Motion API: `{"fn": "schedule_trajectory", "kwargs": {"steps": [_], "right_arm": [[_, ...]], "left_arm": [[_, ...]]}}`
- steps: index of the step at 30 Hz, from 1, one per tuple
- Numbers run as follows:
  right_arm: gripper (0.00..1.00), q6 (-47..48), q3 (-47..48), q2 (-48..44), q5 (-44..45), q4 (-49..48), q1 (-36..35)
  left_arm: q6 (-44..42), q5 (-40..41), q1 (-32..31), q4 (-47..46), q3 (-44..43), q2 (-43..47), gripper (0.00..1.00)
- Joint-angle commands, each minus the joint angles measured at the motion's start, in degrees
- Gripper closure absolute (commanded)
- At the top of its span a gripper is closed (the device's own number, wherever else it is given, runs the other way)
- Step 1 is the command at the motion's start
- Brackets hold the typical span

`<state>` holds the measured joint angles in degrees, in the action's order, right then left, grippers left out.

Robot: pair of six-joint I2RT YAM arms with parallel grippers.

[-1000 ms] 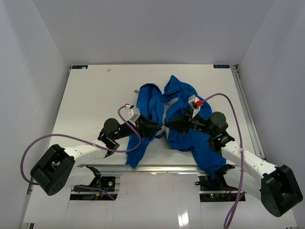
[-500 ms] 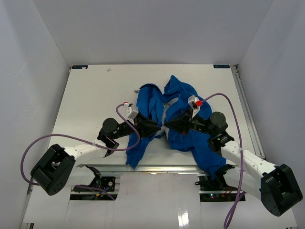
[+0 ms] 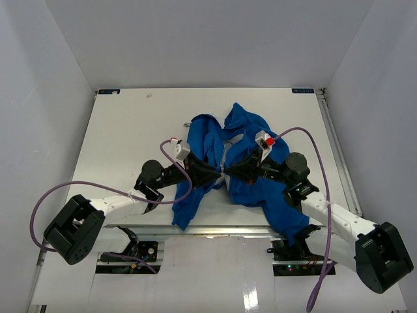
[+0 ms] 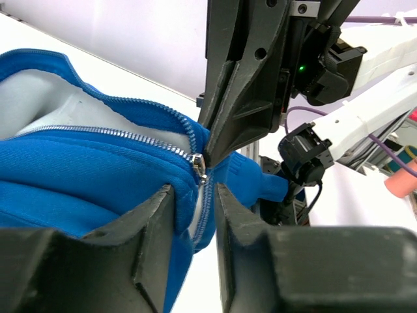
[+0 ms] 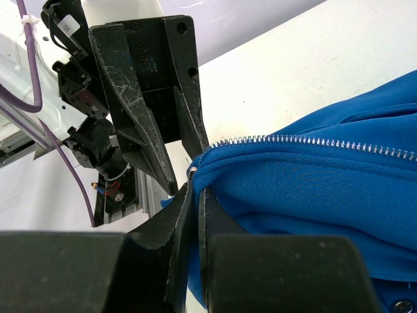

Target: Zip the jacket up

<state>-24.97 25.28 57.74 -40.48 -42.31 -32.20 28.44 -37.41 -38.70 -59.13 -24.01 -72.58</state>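
My right claw (image 5: pixel 195 195) is pinching down to a sliver at the zipper slider (image 5: pixel 193 171), jaws almost touching. I am not seeing whether the pull tab itself is between them. My left claw (image 4: pixel 195 195) is sitting just beneath, jaws part-way closed with the blue hem of the jacket (image 3: pixel 264 189) filling the gap. I am reading that as an anchoring grip at the foot of the zipper.

The two claws are meeting tip to tip near the middle of the worktop (image 3: pixel 124 130). The jacket is lying bunched there, its body spreading toward the far side and folds trailing to the near edge. From the slider the zipper teeth (image 4: pixel 111 132) are running off unjoined, with pale lining (image 4: pixel 39 104) showing behind them.

I am judging this as the very start of the zipping stroke, with the slider seated low and hardly any teeth closed. The next move is calling for the left claw to hold the hem taut. The right claw should draw the slider away from it along the line of teeth, following their curve. The fabric ahead is looking slack, so I am expecting it to bunch or snag unless I am tensioning first.
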Motion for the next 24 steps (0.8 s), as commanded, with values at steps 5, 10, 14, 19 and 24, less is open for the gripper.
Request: {"fn": "schedule_trajectory", "kwargs": {"steps": [5,10,14,19,24], "right_arm": [[0.92,0.63,0.83,-0.26,-0.95,-3.71,-0.67],[0.92,0.71,1.97,-0.36,0.09,-2.45,-0.66],[0.92,0.35,3.65,-0.84,0.93,-1.31,-0.63],[0.92,-0.36,6.06,-0.77,1.98,-0.22,-0.58],[0.92,-0.62,7.28,0.01,2.81,0.23,-0.37]], "left_arm": [[0.00,-1.58,0.11,-2.12,-1.89,0.77,0.94],[-2.13,-1.89,0.19,-0.13,-1.86,1.05,1.00],[-4.87,-2.23,0.11,2.92,-2.64,1.02,1.00],[-8.55,-3.70,0.13,8.43,-4.94,-1.04,1.00],[-11.08,-4.70,0.13,10.59,-5.41,-1.94,1.00]]}}
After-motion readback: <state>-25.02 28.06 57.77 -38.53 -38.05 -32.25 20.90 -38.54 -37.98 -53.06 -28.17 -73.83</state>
